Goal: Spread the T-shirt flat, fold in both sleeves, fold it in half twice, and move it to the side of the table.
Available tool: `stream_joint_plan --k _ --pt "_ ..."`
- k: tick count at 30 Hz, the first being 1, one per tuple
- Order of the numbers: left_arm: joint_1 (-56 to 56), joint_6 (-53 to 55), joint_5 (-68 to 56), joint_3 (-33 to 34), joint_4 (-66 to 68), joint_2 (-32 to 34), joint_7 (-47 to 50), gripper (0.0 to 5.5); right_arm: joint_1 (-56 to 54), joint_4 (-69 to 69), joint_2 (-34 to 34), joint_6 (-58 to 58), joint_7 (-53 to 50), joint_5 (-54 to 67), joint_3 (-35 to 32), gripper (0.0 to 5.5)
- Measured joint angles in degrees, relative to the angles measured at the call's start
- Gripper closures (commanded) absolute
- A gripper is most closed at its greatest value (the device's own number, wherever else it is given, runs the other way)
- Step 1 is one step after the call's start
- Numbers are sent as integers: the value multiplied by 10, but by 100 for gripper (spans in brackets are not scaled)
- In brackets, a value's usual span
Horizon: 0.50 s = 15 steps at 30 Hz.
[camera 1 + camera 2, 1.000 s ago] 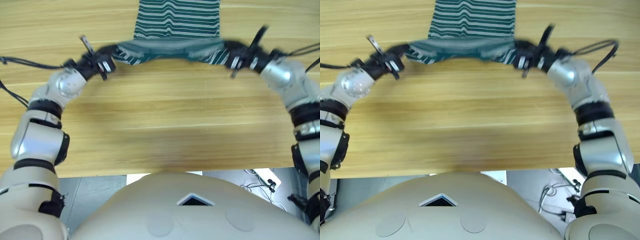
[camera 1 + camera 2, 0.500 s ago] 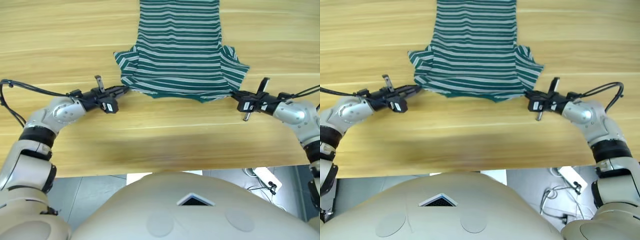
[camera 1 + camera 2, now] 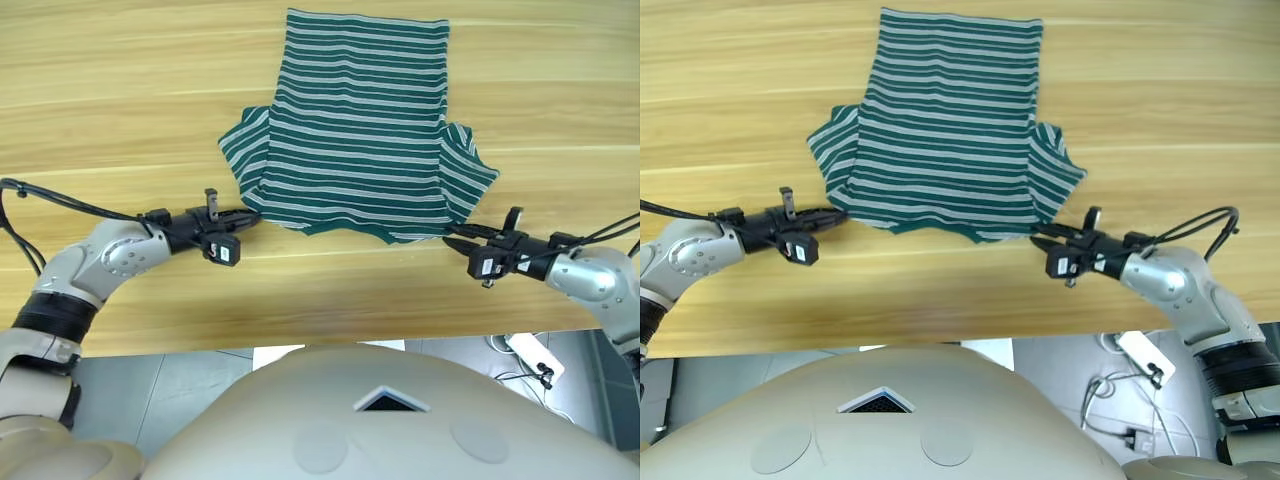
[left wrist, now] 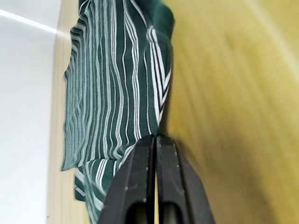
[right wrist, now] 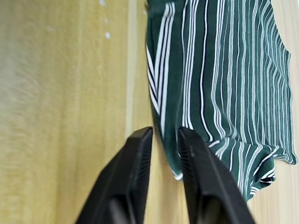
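Note:
A green T-shirt with white stripes (image 3: 360,130) lies flat on the wooden table (image 3: 120,90), collar end toward me and hem at the far side. Its short sleeves (image 3: 242,150) stick out on both sides, slightly rumpled. My left gripper (image 3: 250,214) lies low on the table at the shirt's near left corner. In the left wrist view its fingers (image 4: 140,172) are pressed together, with the cloth edge at their tips. My right gripper (image 3: 450,231) rests at the near right corner. Its fingers (image 5: 135,158) stand slightly apart, with the shirt's edge (image 5: 163,116) in the gap.
The table's near edge (image 3: 300,340) runs a little nearer to me than both grippers. Bare wood spreads left and right of the shirt. Below the edge, on the floor at the right, lie cables and a white device (image 3: 530,355).
Both arms drew the shirt's near edge toward me and down from a lifted hold. The shirt now lies spread on the table, with the grippers closer to the near edge.

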Motion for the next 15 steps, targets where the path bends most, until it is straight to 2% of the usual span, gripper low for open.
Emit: stream_joint_plan --k 6,10,15 --pt "73 30 -111 -1 -79 8 -73 413 23 -6 0 2 3 10 -29 309" --pt "76 51 -112 20 -87 18 -87 361 45 -6 -7 -2 7 25 -60 248" --pt "103 44 -143 44 -102 40 -110 354 64 -45 -10 -39 11 69 -105 165"
